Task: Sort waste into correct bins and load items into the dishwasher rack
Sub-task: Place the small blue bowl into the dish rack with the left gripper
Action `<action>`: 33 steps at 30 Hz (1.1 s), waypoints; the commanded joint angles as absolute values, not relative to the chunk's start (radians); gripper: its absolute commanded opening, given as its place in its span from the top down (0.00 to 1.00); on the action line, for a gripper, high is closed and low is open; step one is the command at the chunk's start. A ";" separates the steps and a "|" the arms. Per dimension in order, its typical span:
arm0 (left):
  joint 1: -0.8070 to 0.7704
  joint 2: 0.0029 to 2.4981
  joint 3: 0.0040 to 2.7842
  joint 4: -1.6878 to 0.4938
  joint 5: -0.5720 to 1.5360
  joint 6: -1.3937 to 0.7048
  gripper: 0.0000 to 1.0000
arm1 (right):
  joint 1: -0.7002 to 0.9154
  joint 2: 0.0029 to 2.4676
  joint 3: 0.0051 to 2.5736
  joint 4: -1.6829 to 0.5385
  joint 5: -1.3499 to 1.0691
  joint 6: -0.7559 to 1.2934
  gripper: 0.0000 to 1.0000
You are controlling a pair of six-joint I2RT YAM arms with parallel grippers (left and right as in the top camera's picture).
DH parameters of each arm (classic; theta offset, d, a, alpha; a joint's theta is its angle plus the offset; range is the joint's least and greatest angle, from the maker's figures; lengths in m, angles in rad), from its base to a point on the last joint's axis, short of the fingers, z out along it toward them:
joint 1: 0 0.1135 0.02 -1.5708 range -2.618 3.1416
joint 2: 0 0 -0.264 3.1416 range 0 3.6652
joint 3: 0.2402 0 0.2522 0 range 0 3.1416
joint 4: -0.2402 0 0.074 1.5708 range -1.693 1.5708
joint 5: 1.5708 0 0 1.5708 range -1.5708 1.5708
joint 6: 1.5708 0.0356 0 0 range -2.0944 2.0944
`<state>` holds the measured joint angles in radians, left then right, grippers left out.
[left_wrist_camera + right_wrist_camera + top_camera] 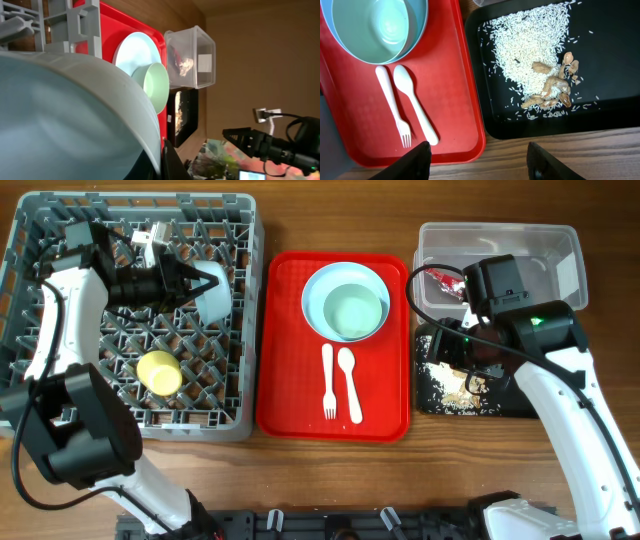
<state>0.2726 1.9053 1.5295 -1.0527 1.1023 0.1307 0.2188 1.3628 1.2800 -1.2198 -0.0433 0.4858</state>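
My left gripper [203,284] is shut on the rim of a pale blue bowl [216,301], held on edge inside the grey dishwasher rack [240,240]. That bowl [65,115] fills the left wrist view. A yellow cup [159,370] lies in the rack. On the red tray a green bowl [352,312] sits on the white plate [318,288], with fork [328,382] and spoon [350,385] below. My right gripper [482,162] hangs open and empty over the gap between the red tray and the black tray [615,60], which holds rice crumbs [530,40]. The clear tub [520,240] contains the red wrapper [445,283].
The red serving tray [285,410] lies between the rack and the two bins. Peanut shells [555,90] lie beside the rice. Bare wooden table [330,470] runs along the front edge. The right arm [560,380] reaches over the black tray.
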 commanded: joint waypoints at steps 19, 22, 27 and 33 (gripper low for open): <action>0.358 1.935 1.538 -1.393 0.619 0.140 0.00 | 0.215 1.354 1.298 -1.214 -0.022 0.482 0.38; 0.358 1.926 1.538 -1.431 0.619 0.111 0.00 | 0.215 1.354 1.298 -1.214 -0.022 0.473 0.38; 0.358 1.835 1.542 -1.442 0.615 0.058 0.00 | 0.215 1.354 1.298 -1.215 -0.022 0.471 0.38; 0.357 1.652 1.549 -1.483 0.570 0.005 0.00 | 0.215 1.354 1.298 -1.214 -0.022 0.471 0.38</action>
